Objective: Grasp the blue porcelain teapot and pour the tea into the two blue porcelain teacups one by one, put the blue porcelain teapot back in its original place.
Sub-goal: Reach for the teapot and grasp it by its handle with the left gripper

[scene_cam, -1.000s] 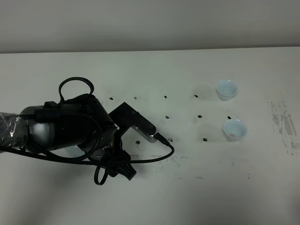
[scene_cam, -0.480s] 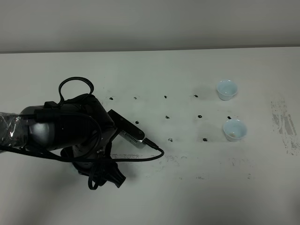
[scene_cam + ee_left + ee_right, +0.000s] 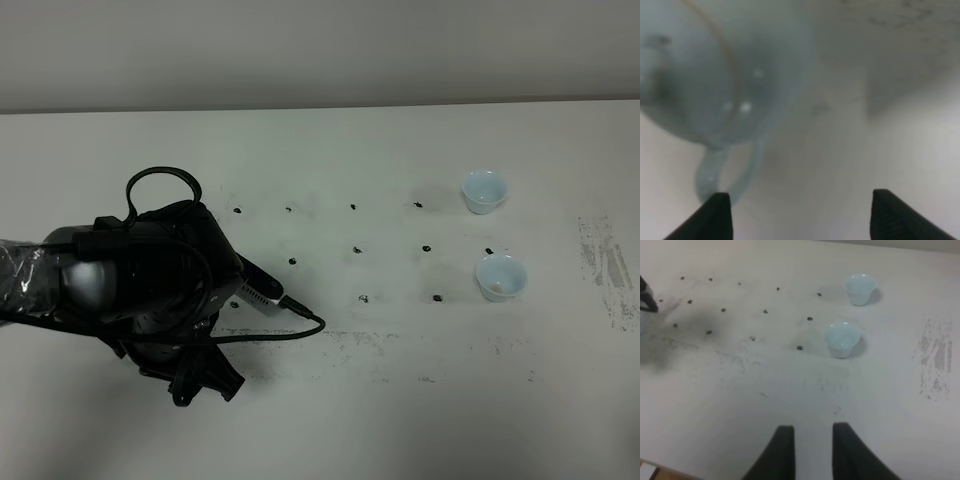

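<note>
The blue porcelain teapot (image 3: pixel 715 70) sits close under my left wrist camera, pale and blurred. Its loop handle (image 3: pixel 722 172) is just beside one of my left fingertips (image 3: pixel 717 217), and the other fingertip (image 3: pixel 892 215) stands well apart over bare worktop. My left jaws are released, spread wide and grasping nothing.

In the high view my left arm (image 3: pixel 140 285) fills the lower left of the frame and hides the teapot beneath it. My right jaws are partly shut on nothing; their dark fingers (image 3: pixel 782 452) hang over the white worktop (image 3: pixel 400 420) and do not show in the high view.

Beyond a scatter of dark spots (image 3: pixel 362 298) mid-frame, the nearer blue porcelain teacup (image 3: pixel 500 276) stands upright at the right. The farther blue porcelain teacup (image 3: pixel 484 190) stands just above it in the frame, the two apart.
</note>
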### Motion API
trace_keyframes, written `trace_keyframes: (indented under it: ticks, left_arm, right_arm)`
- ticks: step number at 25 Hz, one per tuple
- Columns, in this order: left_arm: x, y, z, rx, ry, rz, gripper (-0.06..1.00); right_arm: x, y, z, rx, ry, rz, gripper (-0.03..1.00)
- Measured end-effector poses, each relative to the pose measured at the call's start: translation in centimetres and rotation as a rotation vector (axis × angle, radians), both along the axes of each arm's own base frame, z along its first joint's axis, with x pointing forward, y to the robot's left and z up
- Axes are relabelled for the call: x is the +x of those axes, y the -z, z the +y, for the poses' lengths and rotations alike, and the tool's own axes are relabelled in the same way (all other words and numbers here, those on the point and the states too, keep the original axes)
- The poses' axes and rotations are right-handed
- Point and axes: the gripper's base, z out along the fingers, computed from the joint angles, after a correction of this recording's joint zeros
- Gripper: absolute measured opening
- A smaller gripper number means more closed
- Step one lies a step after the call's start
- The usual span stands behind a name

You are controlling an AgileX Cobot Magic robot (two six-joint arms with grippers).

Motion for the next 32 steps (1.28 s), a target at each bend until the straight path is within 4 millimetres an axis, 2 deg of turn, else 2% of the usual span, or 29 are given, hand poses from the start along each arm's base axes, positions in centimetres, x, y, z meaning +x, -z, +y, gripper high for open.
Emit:
trace_keyframes:
  ticks: [11,19,26,32]
  left_arm:
    - [-0.1,-0.2,0.0,0.007,-0.027,-0.016,0.60]
    - [-1.5,-2.8,-0.9,-0.138,0.015,-0.064,0.60]
    - [-4.2,-1.7,0.3,-0.308,0.154,-0.045,0.60]
    - [-3.6,-0.5,2.5,-0.253,0.131,-0.041,0.60]
  right_arm:
    - [0.0,0.0,0.0,0.000,0.000,0.000,0.22]
    - [0.0,0.0,0.0,0.000,0.000,0.000,0.22]
    - [0.0,0.0,0.0,0.000,0.000,0.000,0.22]
    - [0.0,0.0,0.0,0.000,0.000,0.000,0.22]
